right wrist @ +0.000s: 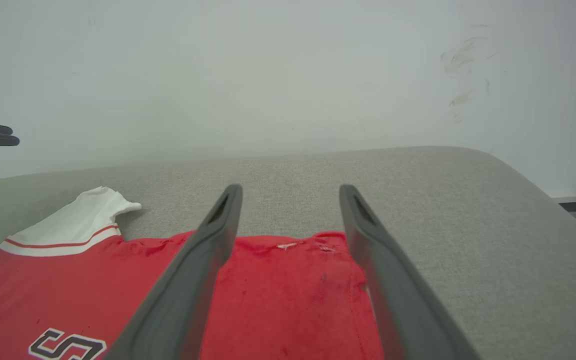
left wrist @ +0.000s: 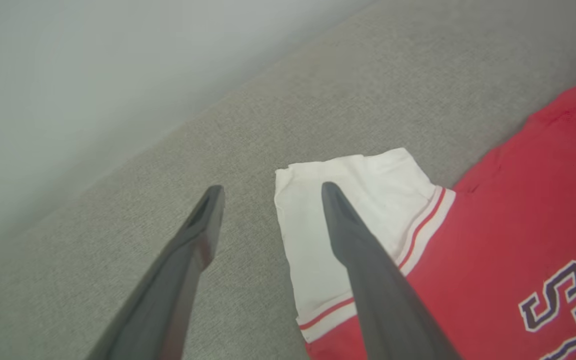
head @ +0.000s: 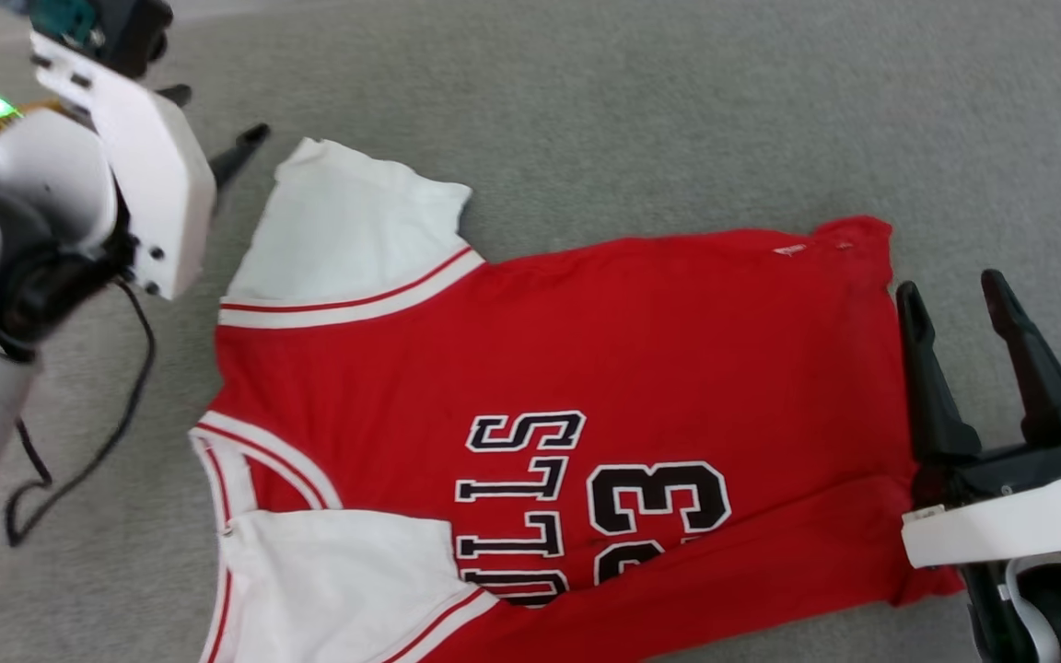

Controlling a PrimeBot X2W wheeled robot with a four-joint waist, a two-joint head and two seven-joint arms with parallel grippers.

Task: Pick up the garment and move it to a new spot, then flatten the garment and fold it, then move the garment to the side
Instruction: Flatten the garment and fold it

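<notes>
the red garment (head: 678, 368) lies flat on nubby grey upholstery (head: 678, 110), its white sleeves stripe-trimmed, blocky black white-edged "23" and "ulls" readable. my left gripper (left wrist: 273, 192) and right gripper (head: 950, 290) both gape, empty.

Red, white-sleeved garment (head: 678, 341) on grey cloth (head: 641, 120).

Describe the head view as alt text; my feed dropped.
A red jersey T-shirt numbered 23, with white sleeves, lies spread front up on a grey fabric surface. The left gripper is open beside the far sleeve; the right gripper is open by the hem.
</notes>
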